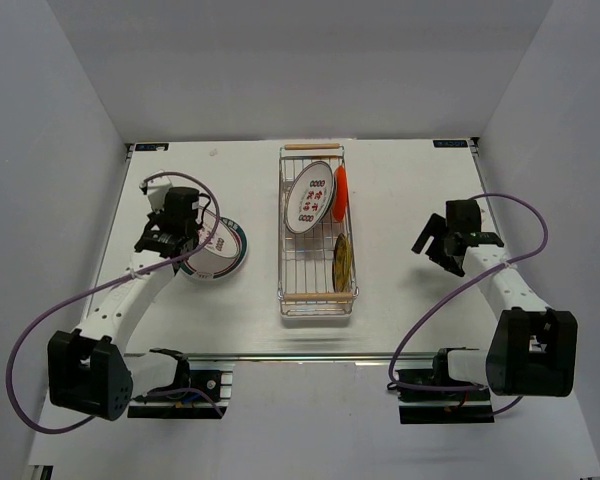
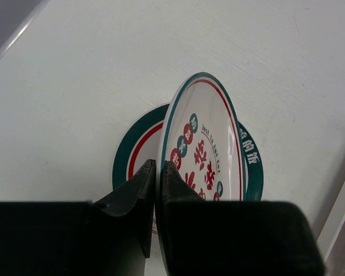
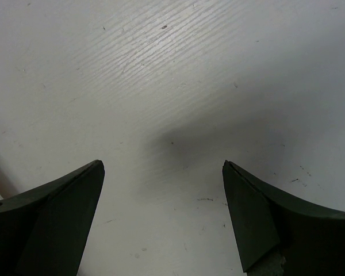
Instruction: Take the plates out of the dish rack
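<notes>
Clamping a green-rimmed plate [image 2: 204,144] by its rim, the left fingers [image 2: 152,184] held it tilted above another plate [image 2: 132,152] left of the dish rack [image 1: 317,228]; the right fingers [image 3: 75,201] stood apart over bare worktop [image 3: 178,75] right of it.

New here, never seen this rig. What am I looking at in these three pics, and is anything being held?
Two small robot arms are bolted at the near edge of a white table. The wide picture comes from a fixed camera above and behind them; the other two come from cameras on each wrist, looking past that arm's own tool.

In the middle sits a wire dish rack with three plates in it: a white one with red marks, an orange-red one and a yellow-brown one.

The left tool is shut on the rim of a green-rimmed plate, tilted over a similar plate lying flat. The right tool is open, holding nothing, over bare table.
</notes>
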`<state>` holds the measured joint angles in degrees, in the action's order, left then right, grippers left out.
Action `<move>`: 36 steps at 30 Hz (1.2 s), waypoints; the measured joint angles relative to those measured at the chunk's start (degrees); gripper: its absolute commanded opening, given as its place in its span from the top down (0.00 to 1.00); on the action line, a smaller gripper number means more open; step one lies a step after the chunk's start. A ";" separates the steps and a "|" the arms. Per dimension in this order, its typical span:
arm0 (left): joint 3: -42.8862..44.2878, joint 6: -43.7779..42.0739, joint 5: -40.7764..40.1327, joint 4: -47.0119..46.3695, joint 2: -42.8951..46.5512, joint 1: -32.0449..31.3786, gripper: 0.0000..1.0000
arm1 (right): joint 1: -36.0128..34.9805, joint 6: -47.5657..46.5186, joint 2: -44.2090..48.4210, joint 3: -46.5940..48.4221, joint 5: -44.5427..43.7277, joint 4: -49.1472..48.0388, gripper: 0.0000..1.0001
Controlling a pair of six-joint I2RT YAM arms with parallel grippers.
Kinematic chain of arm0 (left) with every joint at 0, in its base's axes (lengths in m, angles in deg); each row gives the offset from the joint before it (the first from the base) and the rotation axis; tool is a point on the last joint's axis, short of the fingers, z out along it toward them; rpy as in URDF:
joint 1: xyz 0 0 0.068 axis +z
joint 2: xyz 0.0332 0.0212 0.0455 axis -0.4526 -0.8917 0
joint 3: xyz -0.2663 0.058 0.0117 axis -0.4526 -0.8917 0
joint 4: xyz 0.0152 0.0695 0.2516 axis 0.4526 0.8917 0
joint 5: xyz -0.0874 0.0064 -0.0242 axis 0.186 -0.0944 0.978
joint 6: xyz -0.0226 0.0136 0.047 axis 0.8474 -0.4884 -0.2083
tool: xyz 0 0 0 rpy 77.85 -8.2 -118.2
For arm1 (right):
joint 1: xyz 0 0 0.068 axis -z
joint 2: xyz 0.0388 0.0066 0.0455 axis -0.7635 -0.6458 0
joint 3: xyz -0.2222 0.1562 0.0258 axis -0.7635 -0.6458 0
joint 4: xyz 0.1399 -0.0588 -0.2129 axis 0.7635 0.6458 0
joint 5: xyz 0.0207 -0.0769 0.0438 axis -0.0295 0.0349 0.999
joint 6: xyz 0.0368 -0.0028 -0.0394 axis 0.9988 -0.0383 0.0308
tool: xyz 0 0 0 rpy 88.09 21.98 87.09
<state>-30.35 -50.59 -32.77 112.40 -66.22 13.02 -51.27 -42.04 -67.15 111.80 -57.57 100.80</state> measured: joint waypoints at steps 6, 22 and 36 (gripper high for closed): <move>-4.26 2.84 0.70 -2.82 0.74 0.59 1.00 | 0.00 0.24 -0.50 0.00 -0.11 0.00 0.11; -8.37 16.46 -0.11 1.64 -1.40 1.38 0.56 | 0.00 0.52 -0.52 0.00 -0.31 0.00 0.11; -9.16 22.84 -1.09 5.73 -8.68 1.36 0.02 | 0.00 0.68 -0.52 0.00 -0.31 0.00 0.11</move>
<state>-39.51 -27.75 -33.86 118.13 -74.90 14.38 -51.27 -41.36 -67.68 111.80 -57.88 100.80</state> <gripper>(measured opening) 0.967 0.891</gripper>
